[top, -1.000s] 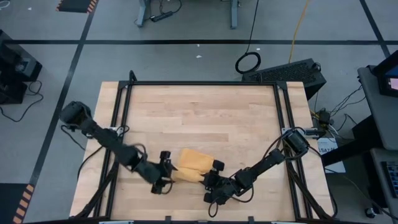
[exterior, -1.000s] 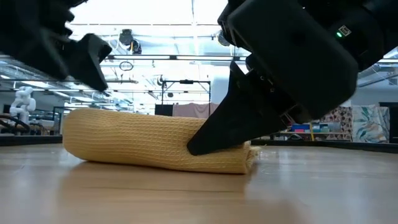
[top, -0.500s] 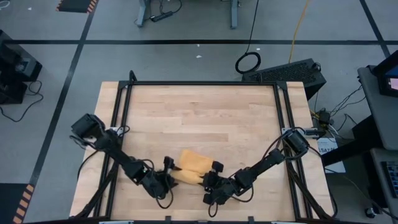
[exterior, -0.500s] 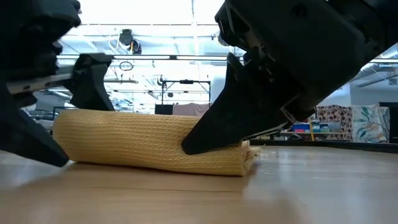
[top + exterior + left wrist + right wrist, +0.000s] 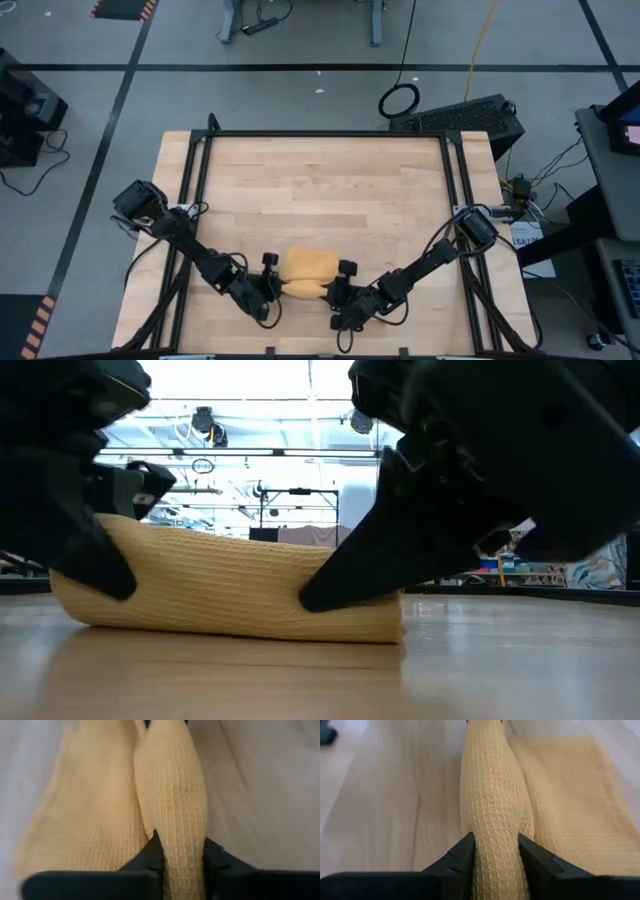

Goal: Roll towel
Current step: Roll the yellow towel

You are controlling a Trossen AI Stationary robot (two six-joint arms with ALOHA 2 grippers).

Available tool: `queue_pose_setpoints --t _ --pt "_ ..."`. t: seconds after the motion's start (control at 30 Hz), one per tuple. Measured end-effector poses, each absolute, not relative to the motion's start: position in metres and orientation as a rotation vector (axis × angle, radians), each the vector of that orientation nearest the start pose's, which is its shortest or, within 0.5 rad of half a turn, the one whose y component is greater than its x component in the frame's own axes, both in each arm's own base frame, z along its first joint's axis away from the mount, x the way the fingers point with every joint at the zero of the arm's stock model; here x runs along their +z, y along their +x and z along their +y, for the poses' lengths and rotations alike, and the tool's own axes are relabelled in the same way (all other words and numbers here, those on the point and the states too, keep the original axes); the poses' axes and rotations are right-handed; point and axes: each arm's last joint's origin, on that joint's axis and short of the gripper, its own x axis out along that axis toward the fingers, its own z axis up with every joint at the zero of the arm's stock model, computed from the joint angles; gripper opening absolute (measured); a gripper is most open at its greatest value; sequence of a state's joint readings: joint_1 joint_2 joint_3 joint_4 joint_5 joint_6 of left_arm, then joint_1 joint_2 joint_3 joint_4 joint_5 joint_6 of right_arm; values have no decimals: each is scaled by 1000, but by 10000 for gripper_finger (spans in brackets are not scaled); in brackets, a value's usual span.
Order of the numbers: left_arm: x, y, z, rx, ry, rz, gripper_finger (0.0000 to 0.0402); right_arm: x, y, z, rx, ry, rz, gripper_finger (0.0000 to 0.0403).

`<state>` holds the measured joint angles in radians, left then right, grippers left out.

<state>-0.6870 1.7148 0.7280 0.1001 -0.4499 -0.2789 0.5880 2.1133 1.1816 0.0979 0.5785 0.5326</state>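
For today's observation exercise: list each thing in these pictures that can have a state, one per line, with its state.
towel: partly rolled; a rolled part lies along its near edge, a flat part remains beyond it
left gripper: shut on the towel roll's left end
right gripper: shut on the towel roll's right end
wooden table: bears the towel near its front edge

Both arms are dark, nearly black, built of slim links between bulkier rounded joints, with black cables trailing at their bases. The left gripper (image 5: 268, 281) and right gripper (image 5: 340, 287) have matte black, wedge-shaped fingers (image 5: 461, 854) with angular edges.
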Motion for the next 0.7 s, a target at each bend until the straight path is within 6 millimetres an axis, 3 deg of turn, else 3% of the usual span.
queue_pose_setpoints --t 0.07,0.2,0.4,0.53,0.7 --pt "122 244 -180 -135 124 790 46 106 351 215 -155 0 669 124" --pt "122 251 -172 -160 -50 849 46 120 347 219 -137 -57 639 173" --pt "121 255 -166 -189 -142 900 62 135 332 239 -96 -107 587 235" --pt "121 258 -161 -189 -266 934 76 136 319 260 -104 -193 516 245" --pt "123 262 -162 -260 -348 936 59 124 314 274 -84 -304 471 242"
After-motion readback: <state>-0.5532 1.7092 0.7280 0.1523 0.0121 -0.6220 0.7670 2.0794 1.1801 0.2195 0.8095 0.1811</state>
